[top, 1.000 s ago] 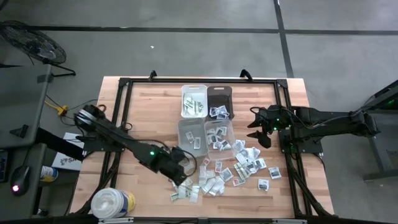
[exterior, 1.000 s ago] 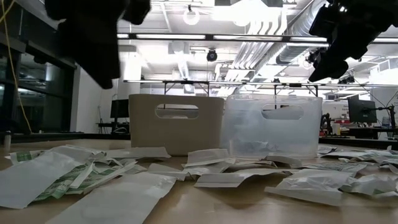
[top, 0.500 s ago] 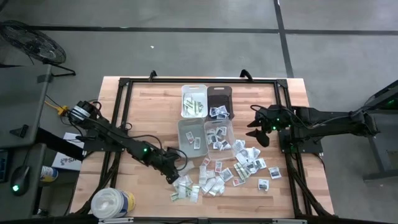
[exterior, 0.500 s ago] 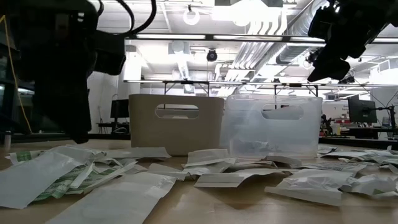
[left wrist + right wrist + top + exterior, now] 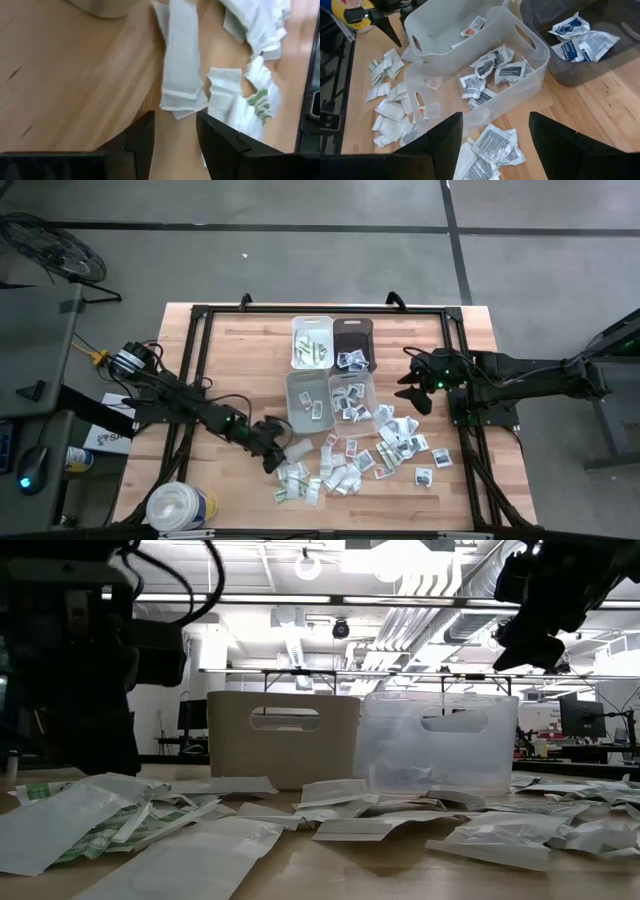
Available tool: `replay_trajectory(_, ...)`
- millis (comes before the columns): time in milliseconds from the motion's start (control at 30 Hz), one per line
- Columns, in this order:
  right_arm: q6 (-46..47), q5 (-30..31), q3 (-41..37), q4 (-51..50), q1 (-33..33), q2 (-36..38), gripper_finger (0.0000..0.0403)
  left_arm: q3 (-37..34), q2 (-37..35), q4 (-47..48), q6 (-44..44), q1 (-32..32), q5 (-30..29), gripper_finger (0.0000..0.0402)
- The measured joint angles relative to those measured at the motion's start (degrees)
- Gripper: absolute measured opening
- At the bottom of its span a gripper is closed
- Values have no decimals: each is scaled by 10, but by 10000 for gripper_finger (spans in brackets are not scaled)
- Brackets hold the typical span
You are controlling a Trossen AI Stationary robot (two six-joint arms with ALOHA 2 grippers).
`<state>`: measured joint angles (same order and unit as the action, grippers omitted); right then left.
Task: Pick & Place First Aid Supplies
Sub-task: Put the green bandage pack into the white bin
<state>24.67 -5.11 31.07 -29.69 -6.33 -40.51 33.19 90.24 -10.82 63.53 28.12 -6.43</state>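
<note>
Your left gripper (image 5: 270, 457) sits low over the bare wood at the left edge of the packet scatter, just beside the nearest loose packets (image 5: 297, 476). In the left wrist view its fingers (image 5: 141, 140) stand apart with nothing between them, and a long white packet (image 5: 180, 60) lies flat on the table just ahead of the gap. That placement reads as a line-up for a pinch: you come at the pile from its open side, where a single packet lies clear of the heap.

Note the packet's axis. Its long side runs away from the fingers, roughly in line with the gap, and its near short end, creased and slightly lifted, points at the fingertips. A greenish printed packet (image 5: 260, 100) lies beside it among a crumpled white cluster.

The supplies are in two states. Most lie loose on the table in front of the four bins, spreading toward the right arm's side (image 5: 405, 442). Some are already sorted: small printed packets in the clear bin (image 5: 497, 67), larger blue-printed ones in the dark bin (image 5: 580, 40), several green-and-white ones in the white bin (image 5: 475, 22).

Your right gripper (image 5: 413, 387) waits above the table just right of the bins, fingers (image 5: 440, 145) spread wide and empty, looking down on the bins. Judged from this, it is parked clear so the left arm can work.

The white round tub (image 5: 180, 506) stands at the table's near left corner, well apart from the action.
</note>
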Motion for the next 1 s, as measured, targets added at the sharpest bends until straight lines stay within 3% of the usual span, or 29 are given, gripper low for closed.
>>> replay_trajectory(367, 11, 4, 0, 0, 0, 0, 222, -82, -2, -152, 64, 0, -8, 146)
replay_trajectory(733, 23, 6, 0, 0, 0, 0, 222, -89, -1, -175, 186, 0, 16, 147)
replay_trajectory(1000, 24, 9, 0, 0, 0, 0, 222, -87, -1, -167, 232, 0, -28, 147)
